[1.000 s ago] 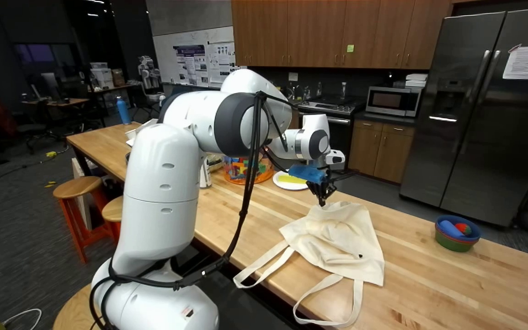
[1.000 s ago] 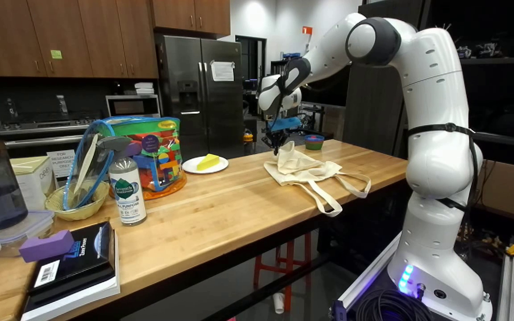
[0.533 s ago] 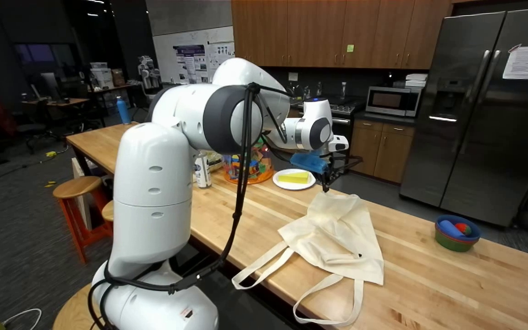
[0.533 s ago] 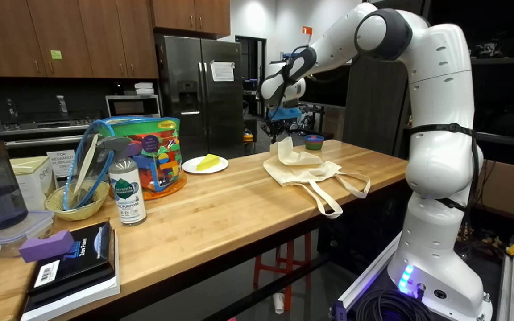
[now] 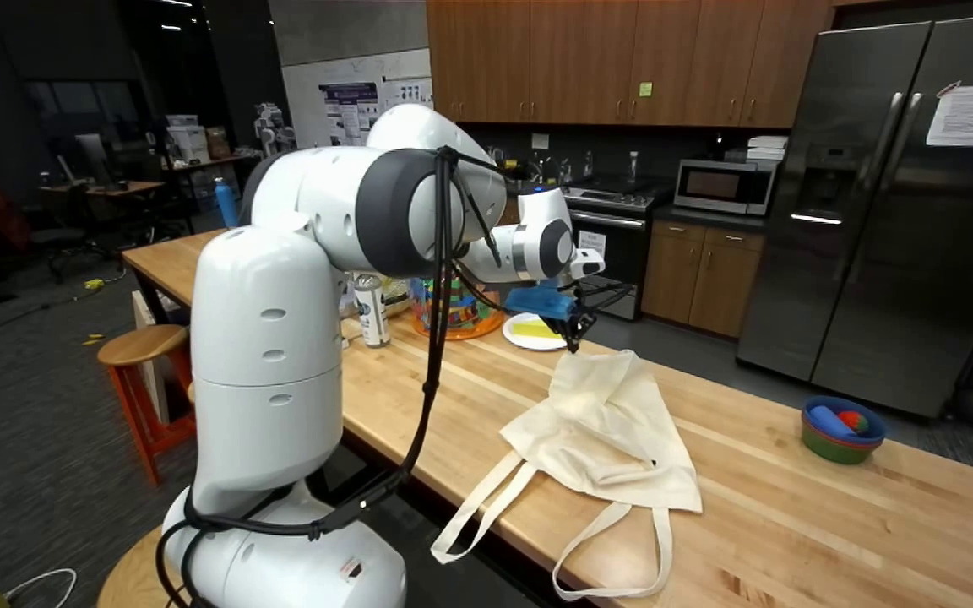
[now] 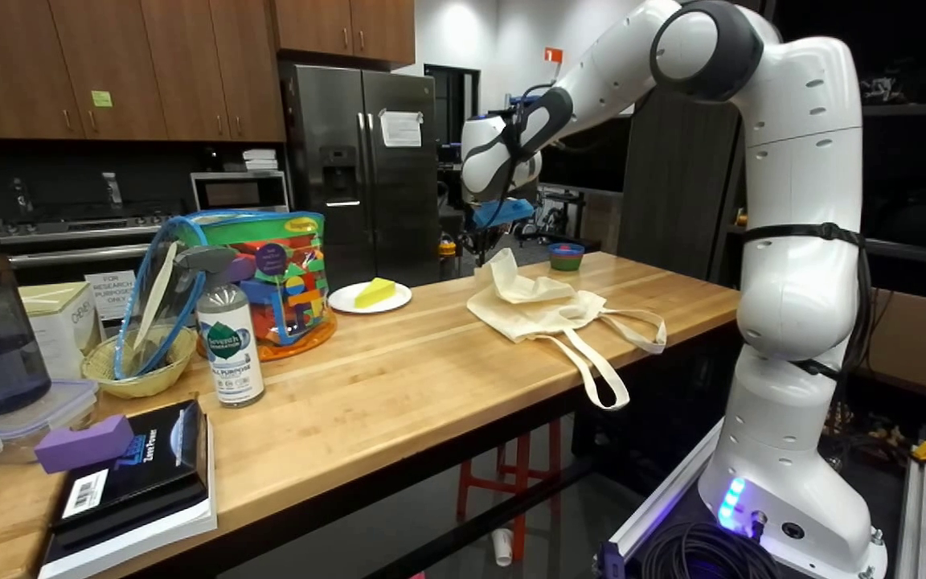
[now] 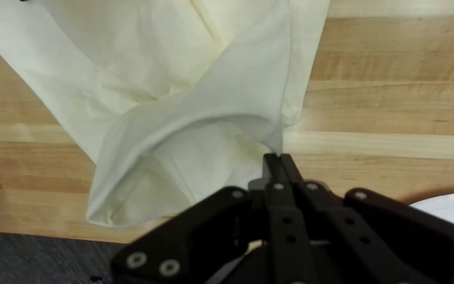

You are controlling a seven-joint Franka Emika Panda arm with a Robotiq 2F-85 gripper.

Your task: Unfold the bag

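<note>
One Robotiq gripper [image 7: 278,157] tugs a cream cloth tote bag [image 5: 609,439] across a butcher-block table [image 5: 790,481], its black jaws pressed together on a pointed corner of the fabric in the wrist view. Compared with half a second earlier, the gripper stands closer to a white plate [image 6: 340,298], and in an exterior view it now covers part of that plate. The bag, too, sits nearer the plate, and one loop of its two strap handles [image 5: 664,536] dips lower over the table edge on the robot's side, as both exterior views show. The other loop appears to reach that same edge. On the opposite side, the wrist view shows the tabletop ending with dark floor [image 7: 34,256] beyond, a loose corner of the bag near that brink. A broad stretch of wood separates the cloth from stacked bowls [image 5: 838,447], blue at the top and green at the bottom; a shorter one lies between it and the plate, which carries a yellow wedge [image 6: 374,293]. The pinched corner rises above the tabletop at the jaw tips, while the rest of the bag spreads away from them toward the robot's side, creased and largely resting on the wood, a curved fold running from the held corner to the loose one.
</note>
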